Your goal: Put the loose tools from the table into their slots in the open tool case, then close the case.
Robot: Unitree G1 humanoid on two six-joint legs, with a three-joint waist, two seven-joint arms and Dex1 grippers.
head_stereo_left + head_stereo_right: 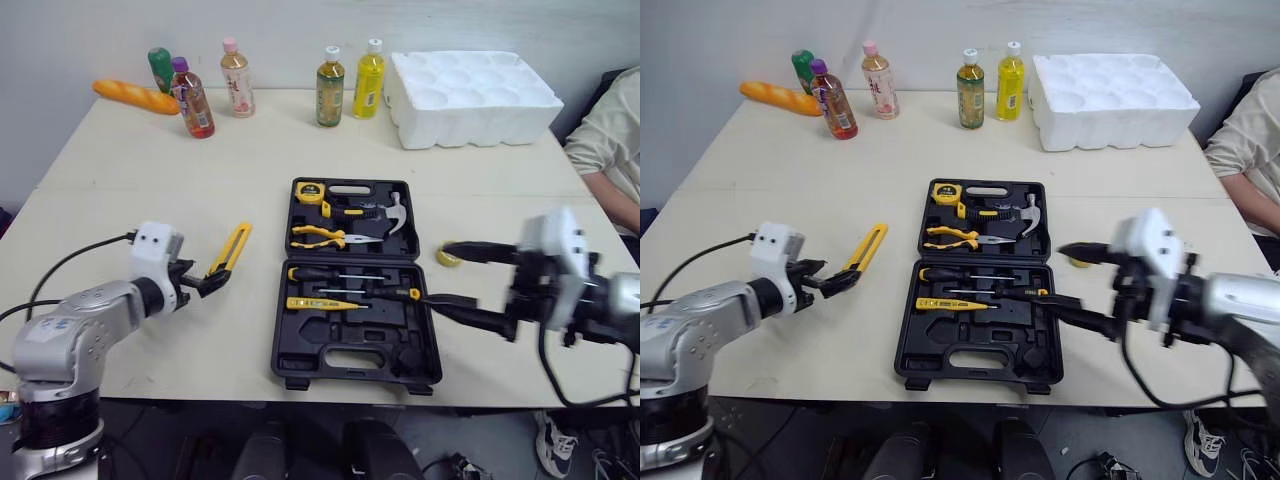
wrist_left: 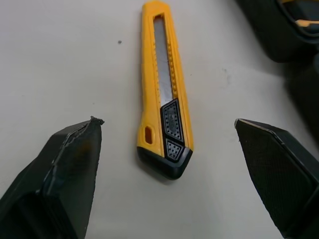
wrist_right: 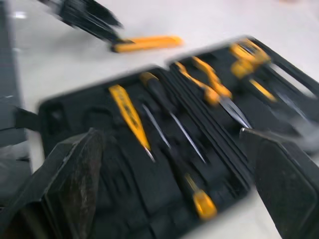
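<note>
Well, on my left side my left gripper (image 1: 208, 278) sits low over the pale table (image 1: 120, 170), its two black fingers (image 2: 70, 164) spread wide with nothing in their hold. The yellow plastic utility knife (image 2: 164, 89), black at its butt end, lies flat on the table just ahead of it. Its long axis runs nearly in line with my reach. The butt is toward me and the far tip points away from me and a little to the right. In the left wrist view the butt lies in the gap between my fingertips, apart from both — the rest of the body stretches out beyond them.

In the middle stands the black plastic tool case (image 1: 350, 362), lid laid open and flat. The far half holds a yellow tape measure (image 1: 310, 192), yellow-handled pliers (image 1: 318, 236) and a steel-headed hammer (image 1: 393, 212). The near half holds a black-handled screwdriver (image 1: 345, 277) and a slim yellow tester screwdriver (image 1: 320, 303), both lying left to right.

At the case's right edge is my right gripper (image 1: 438, 273), fingers wide apart and empty — the nearer one reaches over the case's rim. A small yellow round thing (image 1: 447, 258) lies on the table by the farther finger; I cannot tell what it is.
</note>
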